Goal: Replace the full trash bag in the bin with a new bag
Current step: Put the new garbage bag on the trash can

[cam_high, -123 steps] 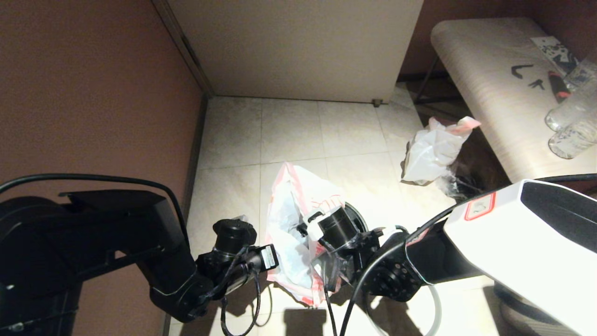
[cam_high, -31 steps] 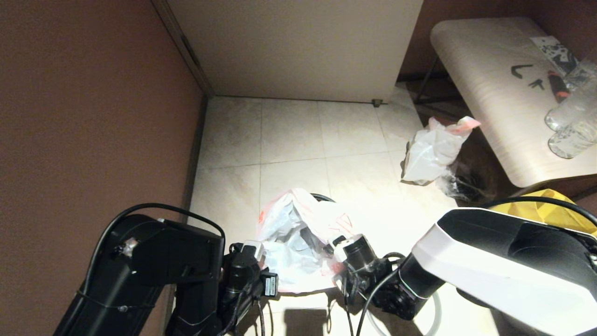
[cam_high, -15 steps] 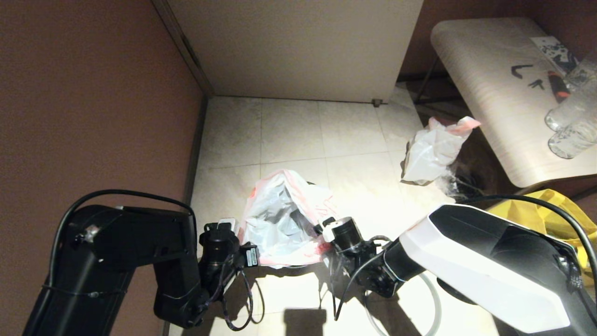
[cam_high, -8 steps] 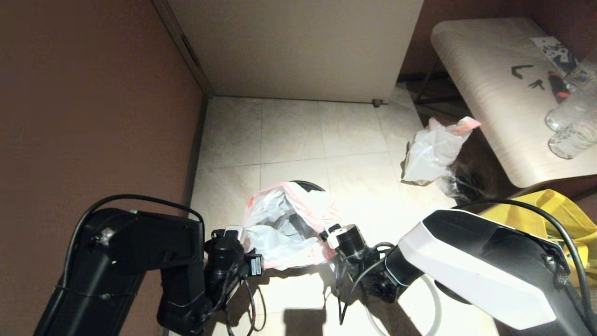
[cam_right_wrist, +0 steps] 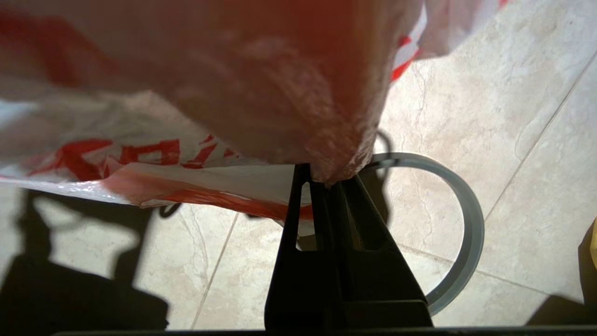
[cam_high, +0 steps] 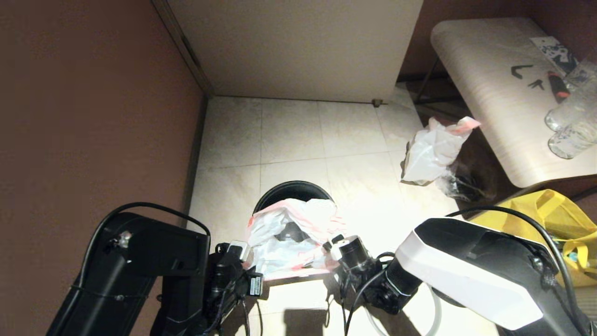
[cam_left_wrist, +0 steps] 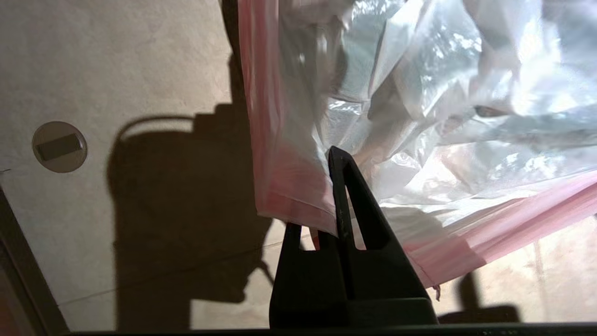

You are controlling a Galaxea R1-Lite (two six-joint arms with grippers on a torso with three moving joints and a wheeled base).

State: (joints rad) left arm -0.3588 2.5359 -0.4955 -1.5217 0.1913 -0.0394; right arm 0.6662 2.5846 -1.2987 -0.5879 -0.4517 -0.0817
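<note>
Over bin (cam_high: 284, 190), held bag (cam_high: 291, 233)

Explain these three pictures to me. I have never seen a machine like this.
This is a two-armed robot. The wide picture comes from a camera on its head, looking down at a tiled floor. The other two come from cameras on its wrists, just behind each tool.

On the floor stands a round black bin. Both arms hold a thin new bag over its near side: the left tool is shut on the pink edge at one side, and the right tool pinches the other side. A grey ring lies on the tiles beneath the right arm.

Further off, the full trash bag sits by a table, with a yellow tote nearby.
</note>
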